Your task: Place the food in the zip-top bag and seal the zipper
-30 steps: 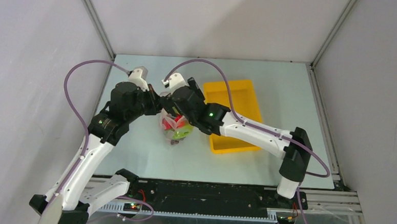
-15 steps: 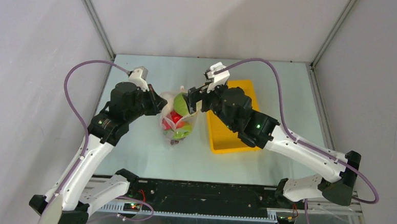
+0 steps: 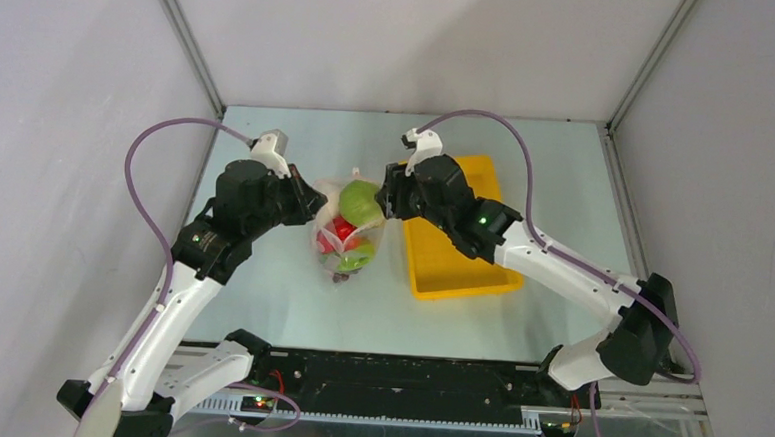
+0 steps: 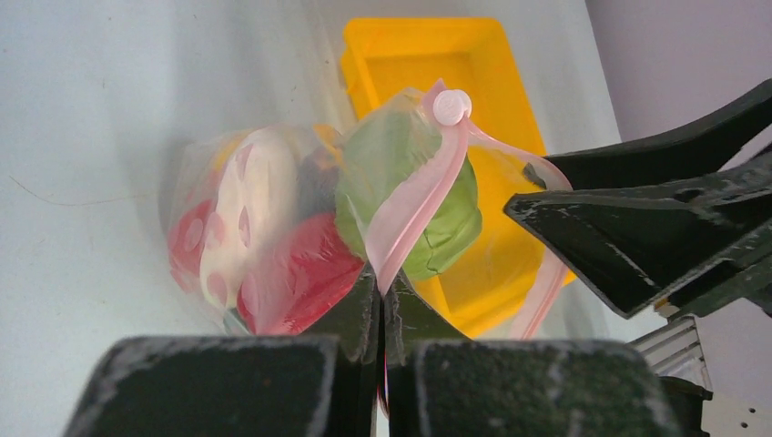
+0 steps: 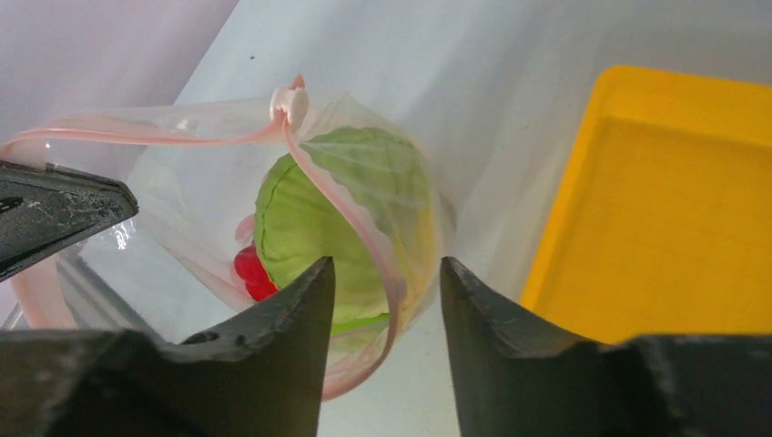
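Note:
The clear zip-top bag (image 3: pixel 347 238) lies mid-table, stuffed with food. A pale green cabbage (image 3: pixel 361 203) sits at its mouth, above red pieces (image 4: pixel 291 282) and a white piece (image 4: pixel 259 187). My left gripper (image 4: pixel 382 289) is shut on the pink zipper (image 4: pixel 414 200) at the bag's left end. The zipper's white slider (image 5: pixel 293 105) sits at the far end of the strip, and the mouth gapes around the cabbage (image 5: pixel 337 209). My right gripper (image 5: pixel 387 266) is open at the bag's right side. The zipper strip (image 5: pixel 387 264) runs between its jaws, which do not pinch it.
An empty yellow tray (image 3: pixel 472 253) stands just right of the bag, under the right arm. Both arms crowd the bag from either side. Grey walls close in the table at left, back and right.
The right arm has pulled off the bag's top and swung to its right side. Its jaws have narrowed. The cabbage now shows at the bag's mouth. The left gripper has not moved.

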Robot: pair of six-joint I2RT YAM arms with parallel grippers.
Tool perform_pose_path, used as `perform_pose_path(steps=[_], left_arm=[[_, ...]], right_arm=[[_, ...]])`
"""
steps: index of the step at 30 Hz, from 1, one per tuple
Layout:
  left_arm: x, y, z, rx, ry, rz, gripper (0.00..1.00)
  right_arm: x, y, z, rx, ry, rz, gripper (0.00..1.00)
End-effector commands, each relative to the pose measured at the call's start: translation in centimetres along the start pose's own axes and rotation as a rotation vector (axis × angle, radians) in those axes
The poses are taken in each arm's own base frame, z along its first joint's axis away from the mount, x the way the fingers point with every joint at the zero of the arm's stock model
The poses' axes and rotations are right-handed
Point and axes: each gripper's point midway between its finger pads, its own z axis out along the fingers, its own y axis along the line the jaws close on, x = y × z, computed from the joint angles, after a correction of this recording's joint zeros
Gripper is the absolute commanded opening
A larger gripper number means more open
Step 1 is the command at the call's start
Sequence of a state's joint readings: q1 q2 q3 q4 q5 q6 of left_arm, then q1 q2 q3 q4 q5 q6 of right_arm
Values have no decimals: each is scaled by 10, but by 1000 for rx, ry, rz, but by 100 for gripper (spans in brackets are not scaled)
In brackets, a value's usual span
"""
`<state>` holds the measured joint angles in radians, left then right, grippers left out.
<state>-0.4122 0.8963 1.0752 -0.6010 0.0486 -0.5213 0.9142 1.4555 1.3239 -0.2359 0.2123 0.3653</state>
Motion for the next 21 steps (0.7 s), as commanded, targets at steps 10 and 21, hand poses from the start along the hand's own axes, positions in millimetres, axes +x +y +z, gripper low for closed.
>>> perform_pose_path(steps=[10,21], left_arm=[[-18,-32,-12,136,-110,-105,0],[-27,-61,-29,214,-271,-243,5]], right_arm=[[-34,40,2,-225,-52,-61,0],[-52,105,11,-562,1,-340,0]])
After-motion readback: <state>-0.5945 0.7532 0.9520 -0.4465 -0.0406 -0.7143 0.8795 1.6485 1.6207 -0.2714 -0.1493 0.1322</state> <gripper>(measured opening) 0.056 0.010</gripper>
